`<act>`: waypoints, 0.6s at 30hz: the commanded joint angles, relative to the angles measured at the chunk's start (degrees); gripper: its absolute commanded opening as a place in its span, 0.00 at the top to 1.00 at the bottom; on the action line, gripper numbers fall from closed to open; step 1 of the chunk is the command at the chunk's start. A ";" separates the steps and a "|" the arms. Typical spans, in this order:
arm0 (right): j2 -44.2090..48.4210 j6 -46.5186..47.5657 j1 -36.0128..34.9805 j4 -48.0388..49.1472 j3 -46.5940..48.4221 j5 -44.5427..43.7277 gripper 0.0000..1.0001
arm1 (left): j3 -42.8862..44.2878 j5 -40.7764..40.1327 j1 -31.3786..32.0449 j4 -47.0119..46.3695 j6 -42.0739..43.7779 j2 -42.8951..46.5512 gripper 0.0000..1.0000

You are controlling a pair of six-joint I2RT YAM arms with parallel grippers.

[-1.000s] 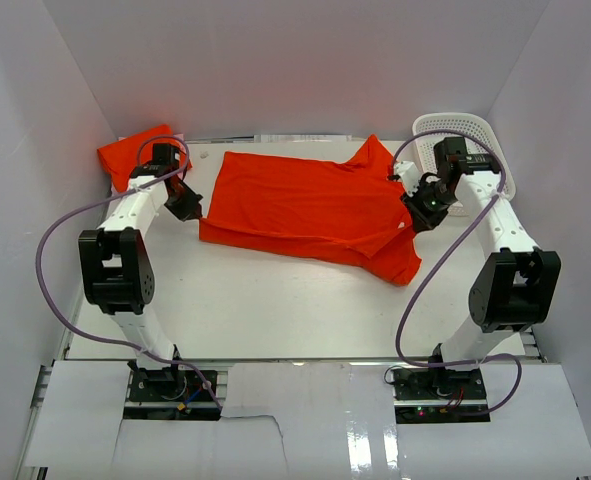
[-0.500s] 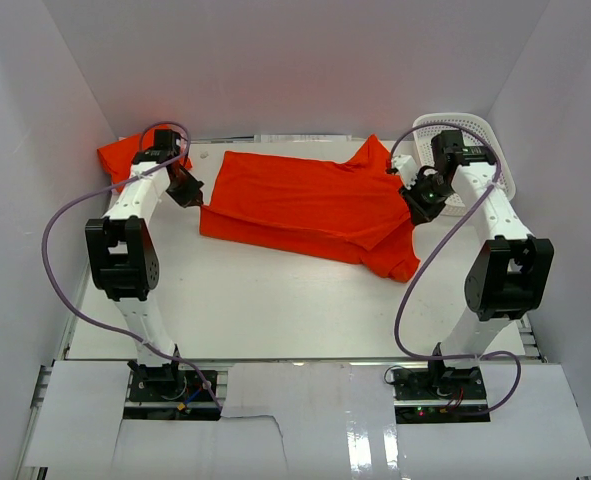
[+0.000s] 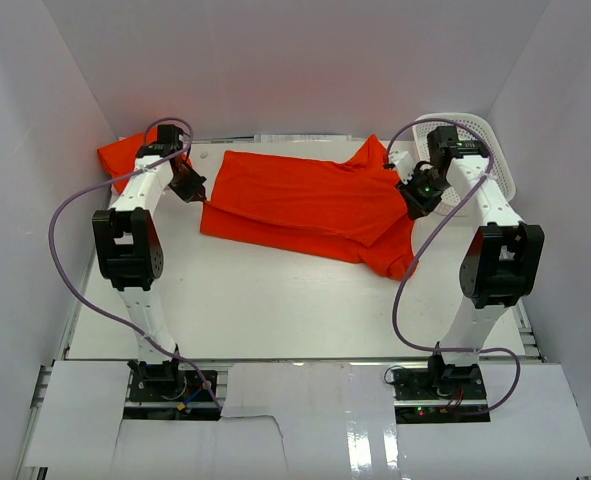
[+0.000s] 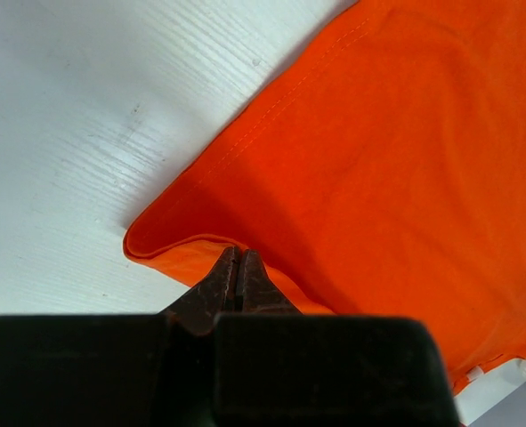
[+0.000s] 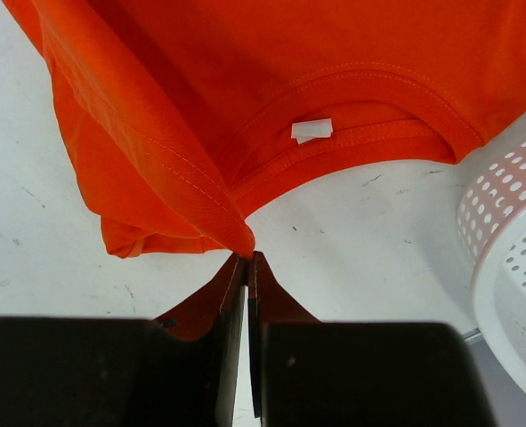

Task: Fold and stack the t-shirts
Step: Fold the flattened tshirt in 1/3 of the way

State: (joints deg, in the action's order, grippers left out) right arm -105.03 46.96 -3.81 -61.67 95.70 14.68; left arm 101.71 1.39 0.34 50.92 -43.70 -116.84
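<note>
Item: orange-red t-shirt [image 3: 305, 205], part-folded across the far middle of the table [image 3: 275, 300]; soft, light, limp, likely to sag, so best held by stitched edges, where left gripper [image 4: 238, 267] and right gripper [image 5: 247, 265] pinch closed on its left hem and right shoulder.

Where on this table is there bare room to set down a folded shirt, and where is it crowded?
The widest bare patch is the near half of the table, between the spread t-shirt's near hem and the arm bases. Crowded: back left, where the folded t-shirt lies beside the left gripper; back right, where the basket and right gripper sit close.
</note>
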 commanded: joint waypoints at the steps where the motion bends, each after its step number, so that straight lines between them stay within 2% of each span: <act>1: -0.70 0.24 0.30 1.02 3.26 -0.44 0.92 | 3.49 0.98 -0.08 0.06 0.29 0.21 1.00; 18: -7.20 -1.08 0.56 1.64 11.52 -0.88 0.92 | 8.33 1.78 -0.08 0.50 0.20 -4.01 1.00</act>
State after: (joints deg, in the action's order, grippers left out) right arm -111.11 46.50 -3.70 -61.01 104.66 14.02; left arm 107.74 2.63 0.34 51.05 -43.72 -121.03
